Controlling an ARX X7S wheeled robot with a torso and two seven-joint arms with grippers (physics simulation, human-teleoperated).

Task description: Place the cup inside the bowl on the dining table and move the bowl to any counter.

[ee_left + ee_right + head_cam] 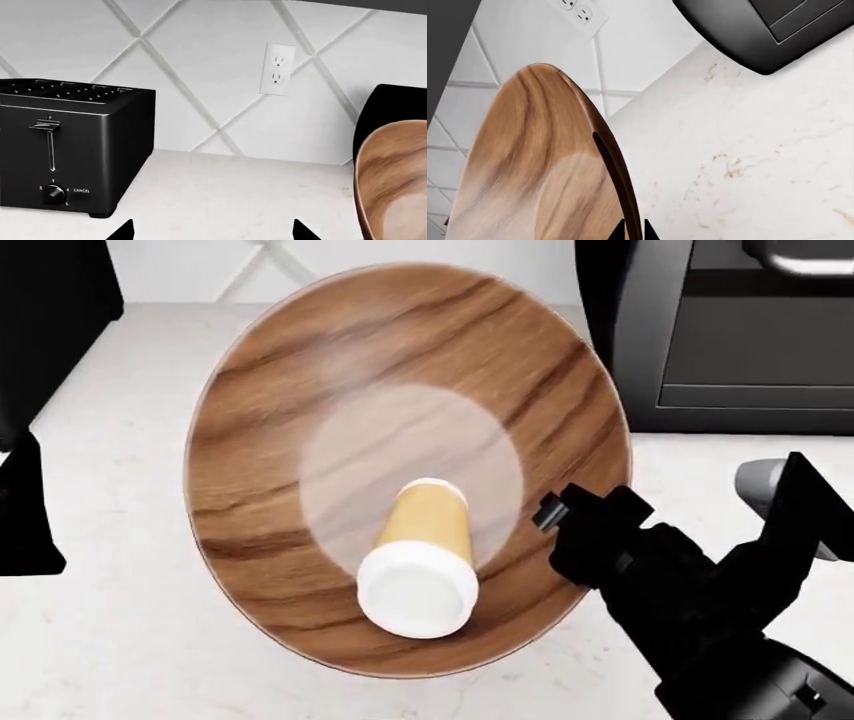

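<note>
The wooden bowl fills the head view, tilted over the marbled counter. The tan cup with its white lid lies on its side inside the bowl. My right gripper is shut on the bowl's dark rim, and in the head view it grips the bowl's right edge. My left gripper is open over the counter with nothing between its fingertips; the bowl shows at the edge of that view. The dining table is out of view.
A black toaster stands on the counter against the tiled wall, near a white outlet. A black appliance sits at the back right of the counter, and it shows in the right wrist view too.
</note>
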